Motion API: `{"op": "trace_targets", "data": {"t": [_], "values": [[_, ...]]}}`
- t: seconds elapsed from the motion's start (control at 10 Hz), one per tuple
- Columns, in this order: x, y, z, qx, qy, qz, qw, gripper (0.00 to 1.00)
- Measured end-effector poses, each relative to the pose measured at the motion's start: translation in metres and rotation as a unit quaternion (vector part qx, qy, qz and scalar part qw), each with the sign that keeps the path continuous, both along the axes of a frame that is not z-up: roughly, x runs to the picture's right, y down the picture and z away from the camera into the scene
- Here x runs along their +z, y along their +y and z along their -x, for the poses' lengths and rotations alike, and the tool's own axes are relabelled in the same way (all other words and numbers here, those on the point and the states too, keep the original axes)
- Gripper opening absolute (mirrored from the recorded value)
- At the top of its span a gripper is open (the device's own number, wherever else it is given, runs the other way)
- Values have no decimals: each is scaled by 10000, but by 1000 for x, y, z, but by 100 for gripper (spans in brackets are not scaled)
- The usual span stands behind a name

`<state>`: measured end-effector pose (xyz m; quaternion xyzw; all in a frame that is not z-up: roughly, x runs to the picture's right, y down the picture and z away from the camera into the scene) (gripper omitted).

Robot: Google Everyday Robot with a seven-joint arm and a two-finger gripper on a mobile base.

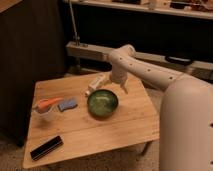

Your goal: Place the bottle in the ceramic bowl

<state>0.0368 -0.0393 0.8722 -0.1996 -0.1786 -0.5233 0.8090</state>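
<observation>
Ceramic bowl sits mid-table. Bottle lies just behind the bowl's left rim, outside it. Gripper hangs behind the bowl's right rim, apart from the bottle; spread open.

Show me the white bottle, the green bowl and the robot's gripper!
Small slim white plastic bottle (96,83): camera view, middle of its body.
Round glossy dark-green ceramic bowl (102,102): camera view, speckled inside.
Gripper (122,88): camera view, its tip, just behind the bowl's right rim.

One high view, angled down onto table, hand mid-frame by bowl
</observation>
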Motion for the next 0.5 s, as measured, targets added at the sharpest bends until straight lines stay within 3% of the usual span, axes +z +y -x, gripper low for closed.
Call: {"op": "trace_targets", "data": {"t": [0.2,0.3,0.4,0.5], "values": [[17,-31,29,-76,-374,-236,9990,80],[22,-40,38,-38,-627,-459,9970,80],[26,-46,43,34,-848,-668,9942,80],[31,-47,43,83,-919,-702,9933,80]]}}
